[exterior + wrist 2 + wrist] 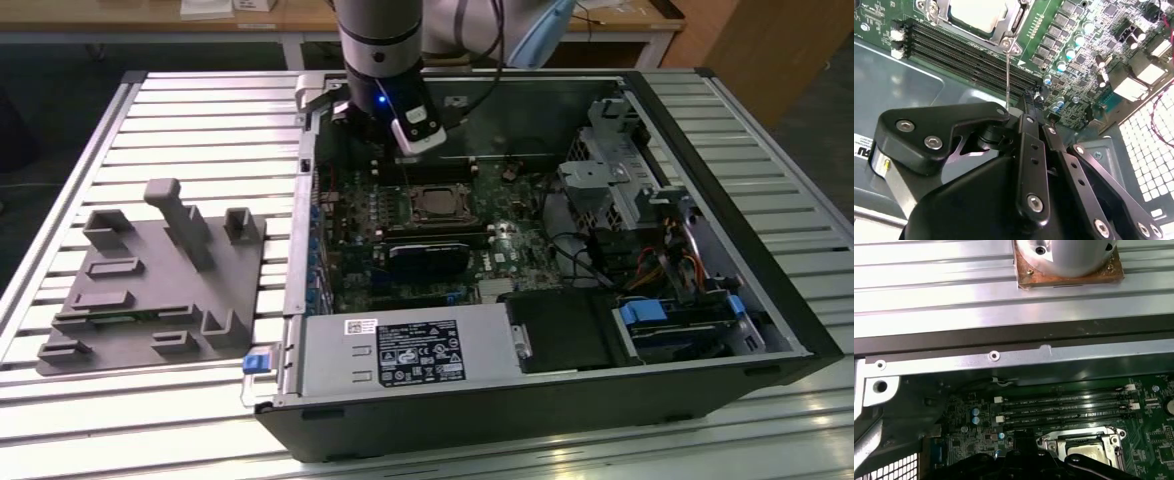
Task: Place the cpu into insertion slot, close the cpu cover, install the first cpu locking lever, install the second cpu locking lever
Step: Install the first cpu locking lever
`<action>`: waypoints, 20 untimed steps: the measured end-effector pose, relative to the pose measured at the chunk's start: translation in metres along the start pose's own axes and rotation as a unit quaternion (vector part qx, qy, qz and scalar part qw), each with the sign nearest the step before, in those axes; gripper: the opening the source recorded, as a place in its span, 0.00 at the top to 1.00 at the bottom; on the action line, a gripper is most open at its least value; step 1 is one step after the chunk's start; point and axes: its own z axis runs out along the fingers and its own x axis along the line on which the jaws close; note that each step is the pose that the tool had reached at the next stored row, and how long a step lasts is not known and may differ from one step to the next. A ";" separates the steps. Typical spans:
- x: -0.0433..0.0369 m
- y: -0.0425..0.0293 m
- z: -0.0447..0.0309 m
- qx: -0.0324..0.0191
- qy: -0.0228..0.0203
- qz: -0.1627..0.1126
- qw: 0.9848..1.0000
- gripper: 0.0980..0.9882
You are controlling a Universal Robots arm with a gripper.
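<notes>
Cpu (pixel 434 204) seated, cpu cover (pixel 1051 442) closed; the gripper (pixel 1025 107), at the cpu's twelve o'clock in the exterior view, seems pinched onto an unlatched locking lever (pixel 1007 75).

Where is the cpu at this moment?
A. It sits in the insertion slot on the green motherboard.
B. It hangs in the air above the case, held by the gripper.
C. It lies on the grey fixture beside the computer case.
A: in the second wrist view the cpu lies flat, silvery top up, on the green motherboard, with the metal frame of the cpu cover around it.
</notes>
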 end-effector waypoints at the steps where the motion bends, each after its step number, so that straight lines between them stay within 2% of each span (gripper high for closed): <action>1: -0.0012 0.0001 0.0001 0.000 0.000 0.000 1.000 0.99; 6: -0.0109 0.0011 0.0006 0.000 0.000 0.000 1.000 0.99; 14: -0.0379 0.0039 0.0017 0.000 0.000 0.000 1.000 0.99; 16: -0.0406 0.0042 0.0019 0.001 0.000 0.000 1.000 0.99; 18: -0.0407 0.0042 0.0019 0.004 -0.001 0.000 1.000 0.99; 20: -0.0407 0.0040 0.0023 0.007 -0.006 -0.002 1.000 0.99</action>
